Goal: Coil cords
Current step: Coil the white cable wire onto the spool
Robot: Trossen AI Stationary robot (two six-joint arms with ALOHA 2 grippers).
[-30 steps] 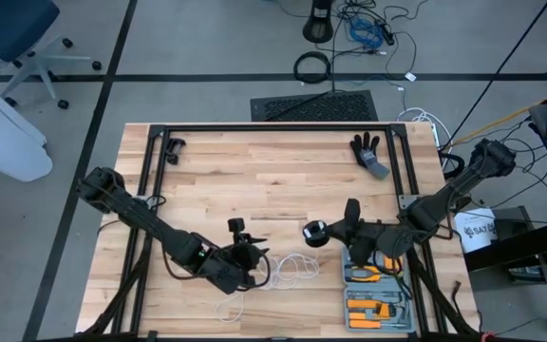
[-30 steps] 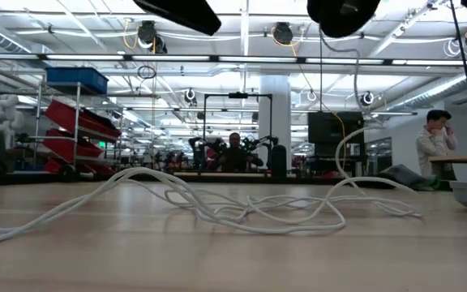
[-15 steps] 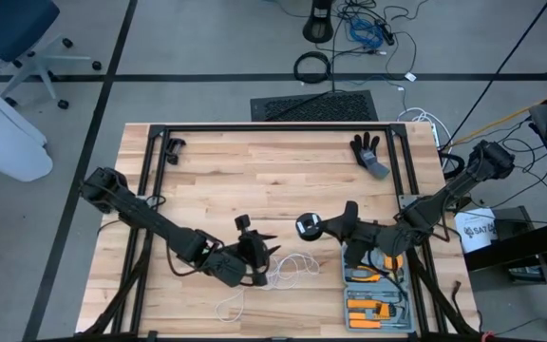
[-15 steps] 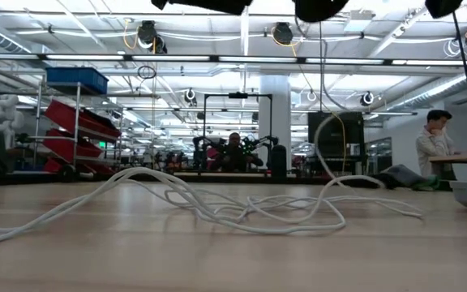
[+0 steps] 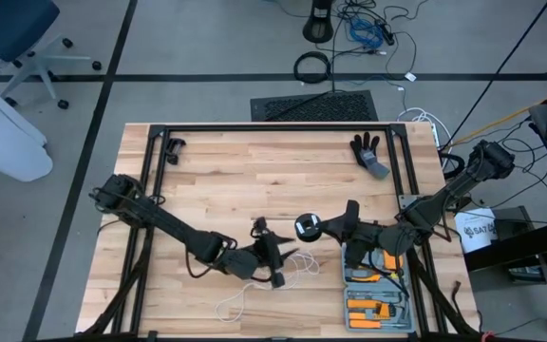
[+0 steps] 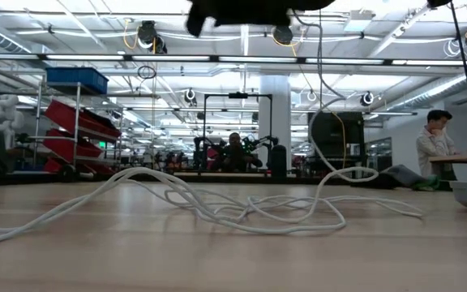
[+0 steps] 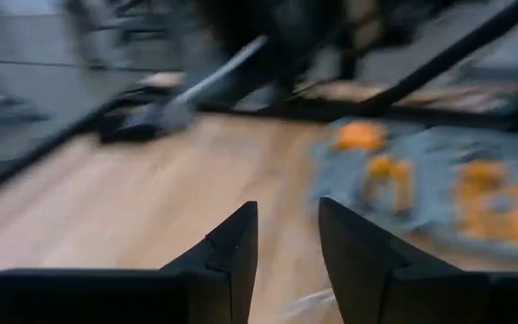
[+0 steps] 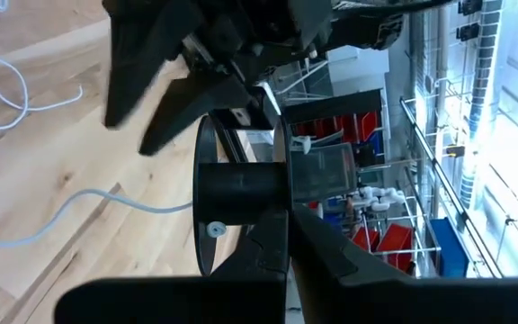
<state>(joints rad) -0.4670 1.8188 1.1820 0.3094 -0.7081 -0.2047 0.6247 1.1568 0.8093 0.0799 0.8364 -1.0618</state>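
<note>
The thin white cord (image 5: pixel 297 271) lies in loose loops on the wooden table (image 5: pixel 254 171). One stretch of it (image 6: pixel 320 122) rises in bends to the small black reel (image 5: pixel 307 226), which is held above the table. My right gripper (image 5: pixel 335 228) is shut on the reel. My left gripper (image 5: pixel 275 258) hovers open just left of the reel, above the loops, with nothing between its fingers (image 7: pixel 241 243). In the right wrist view the reel (image 8: pixel 207 193) shows side-on, and the cord (image 8: pixel 142 205) leaves it toward the table. My right gripper holds the reel by the disc nearer to it (image 8: pixel 275 236), at its edge, the fingers coming almost level from the table's right side. The reel is lifted clear and lies about flat. The cord hangs from it down to the table.
A grey tray of orange tools (image 5: pixel 373 294) lies under my right arm at the near right. A black glove (image 5: pixel 368 152) and a small black clamp (image 5: pixel 172 147) lie at the far edge, by the black frame rails. People show in the room beyond (image 6: pixel 434 142).
My left gripper has gone toward the table's right edge, up to the reel, and has rolled at the wrist. My right wrist has rolled with the reel. The rising stretch of cord has shifted but is still curved; the loops on the table lie as they were.
</note>
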